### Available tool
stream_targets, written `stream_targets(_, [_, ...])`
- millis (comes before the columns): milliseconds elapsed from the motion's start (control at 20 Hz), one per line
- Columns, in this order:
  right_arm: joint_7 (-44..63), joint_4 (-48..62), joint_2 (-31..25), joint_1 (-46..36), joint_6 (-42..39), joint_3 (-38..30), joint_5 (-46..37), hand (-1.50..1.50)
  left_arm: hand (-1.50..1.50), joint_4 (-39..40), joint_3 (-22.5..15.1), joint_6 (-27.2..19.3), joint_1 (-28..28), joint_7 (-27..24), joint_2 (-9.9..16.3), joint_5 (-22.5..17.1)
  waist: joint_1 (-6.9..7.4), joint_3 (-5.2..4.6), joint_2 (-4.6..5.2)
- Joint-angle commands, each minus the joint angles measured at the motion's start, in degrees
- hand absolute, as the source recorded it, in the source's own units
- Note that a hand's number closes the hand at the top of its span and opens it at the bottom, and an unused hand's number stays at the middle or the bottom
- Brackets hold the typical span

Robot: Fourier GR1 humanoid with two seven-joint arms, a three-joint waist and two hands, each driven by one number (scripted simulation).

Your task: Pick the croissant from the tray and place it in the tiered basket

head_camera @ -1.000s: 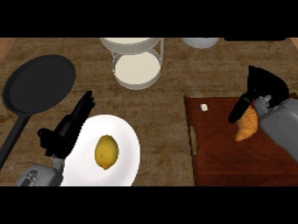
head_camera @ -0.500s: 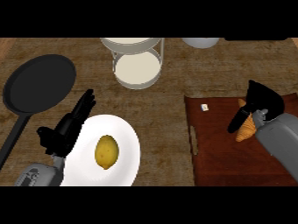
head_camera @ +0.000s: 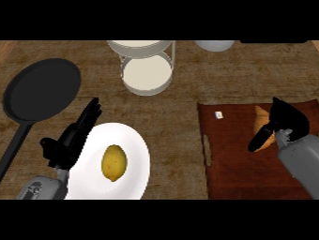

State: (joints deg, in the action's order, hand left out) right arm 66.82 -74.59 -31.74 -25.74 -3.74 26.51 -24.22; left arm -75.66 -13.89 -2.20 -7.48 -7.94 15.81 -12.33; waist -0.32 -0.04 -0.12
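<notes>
Versus half a second ago, the right black hand (head_camera: 284, 123) has moved a little toward the near side over the dark brown rectangular tray (head_camera: 239, 164), fingers and thumb still open over the golden-brown croissant (head_camera: 262, 125); a second ago the croissant showed more fully, running down beside the forearm, now much of it is hidden under the hand. Nothing else has shifted.

Croissant is on or just above the tray's upper right part, contact with the tray cannot be told. Its long axis runs roughly up-down in the view, slightly tilted; upper end points toward the tray's far edge, lower end peeks out below the thumb. A small white tag (head_camera: 219, 114) lies at the tray's upper left corner.

Left black hand (head_camera: 71, 140) rests well left of the tray, fingers straight and released, lying against the left rim of the white round plate (head_camera: 121, 187), which holds a yellow lemon (head_camera: 114, 162). Black frying pan (head_camera: 41, 91) is further left of the tray. The white tiered basket with metal wire frame (head_camera: 147, 72) stands beyond the tray's upper left, apart from it. A pale bowl (head_camera: 214, 45) sits beyond the tray's far edge.
</notes>
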Motion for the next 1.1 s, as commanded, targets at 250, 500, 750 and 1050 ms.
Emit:
stream_targets(250, [4.4,2.5,4.0,1.3,-1.6,-5.2,-3.5,-1.5,0.0,1.3,-0.8,-0.5,0.2,-1.1,-3.7,3.6,0.34,0.03,0.09])
stream_targets(500, [-3.0,3.3,6.6,2.2,3.5,-8.6,-7.2,1.5,0.0,-1.8,2.8,0.5,-0.9,2.5,-1.9,2.6,0.45,0.05,0.09])
stream_targets(750, [-9.3,6.1,9.2,3.2,5.6,-9.6,-15.2,1.5,0.0,2.7,3.7,2.3,-0.5,-1.7,-4.4,5.0,0.39,0.04,0.14])
stream_targets(1050, [-12.3,9.8,10.7,0.2,4.4,-13.5,-18.6,1.5,0.0,-9.0,3.7,3.1,5.1,4.2,-3.5,5.5,0.75,0.05,0.09])
